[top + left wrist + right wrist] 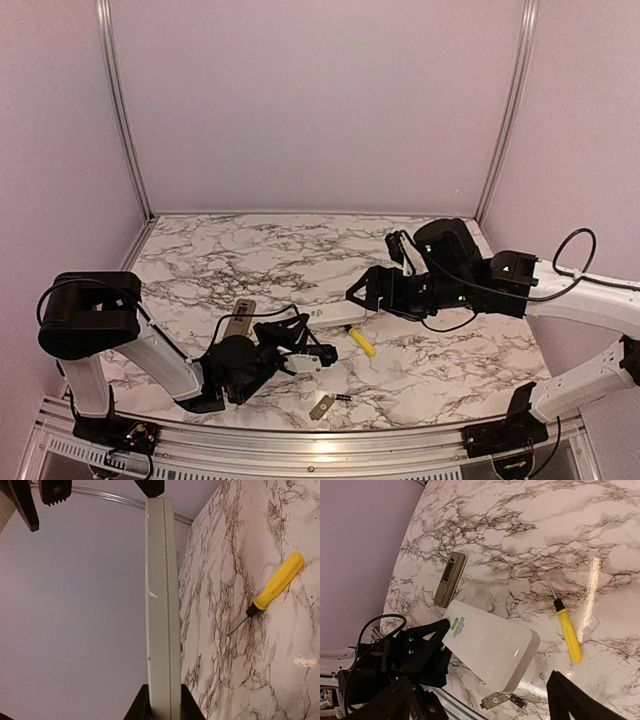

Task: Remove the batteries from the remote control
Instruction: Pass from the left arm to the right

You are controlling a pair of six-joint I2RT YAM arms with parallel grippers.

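Observation:
My left gripper [162, 711] is shut on the near end of the white remote control [162, 605], which shows edge-on and held off the table. From above, the left gripper [305, 355] holds the remote [338, 314] with its free end towards my right gripper [362, 292]. The right gripper [480, 705] is open, its fingers spread above the remote's free end [490, 650] without touching it. One dark battery [518, 702] lies on the table beside the grey cover plate [494, 700], below the remote. The same battery [344, 398] lies near the front edge.
A yellow-handled screwdriver [362, 342] lies right of the remote, also visible as the screwdriver [567, 632] and the screwdriver [272, 590]. A flat grey-brown device [240, 318] lies left of the left gripper. The cover plate [322, 406] sits close to the metal front rail [300, 440].

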